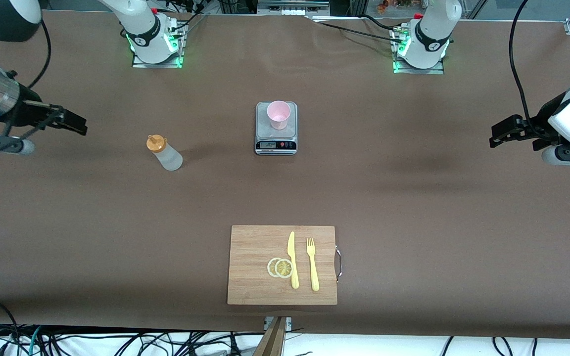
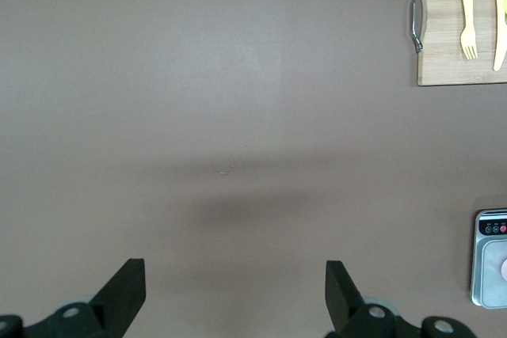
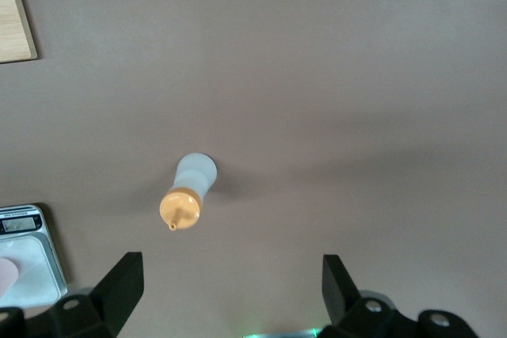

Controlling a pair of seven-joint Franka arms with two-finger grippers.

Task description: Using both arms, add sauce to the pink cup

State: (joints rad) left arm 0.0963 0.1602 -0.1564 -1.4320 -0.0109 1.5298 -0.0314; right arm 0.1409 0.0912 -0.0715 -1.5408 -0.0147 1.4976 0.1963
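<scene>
Hovering over bare brown table covering (image 1: 413, 198), both my grippers hang with fingers spread wide and nothing between them. My left gripper (image 1: 500, 134) is over the table's left-arm end; my right gripper (image 1: 74, 122) is over the right-arm end. In each wrist view the two black fingers (image 2: 127, 286) stand well apart, blunt and matte, above the smooth, faintly creased covering.

The sauce bottle (image 1: 165, 153) stands upright on the covering, toward the right arm's end of the scale (image 1: 276, 128) and a little nearer the front camera than it. Its body is a soft, translucent whitish cylinder, capped by a rounded orange nozzle cap (image 3: 181, 210). Its long axis runs vertical, with the nozzle tip pointing up.

The pink cup (image 1: 278, 114) sits upright on the scale's grey square platform, mouth open upward, walls smooth, pale and slightly tapered. The scale's dark display strip faces the front camera.

Nearer the front camera lies a rectangular wooden cutting board (image 1: 250, 247) with a metal handle (image 1: 338, 264) on the edge toward the left arm's end. On it rest a yellow plastic knife (image 1: 293, 259) and yellow plastic fork (image 1: 312, 264), side by side, handles toward the front camera, with two overlapping lemon slices (image 1: 280, 267) touching the knife.
</scene>
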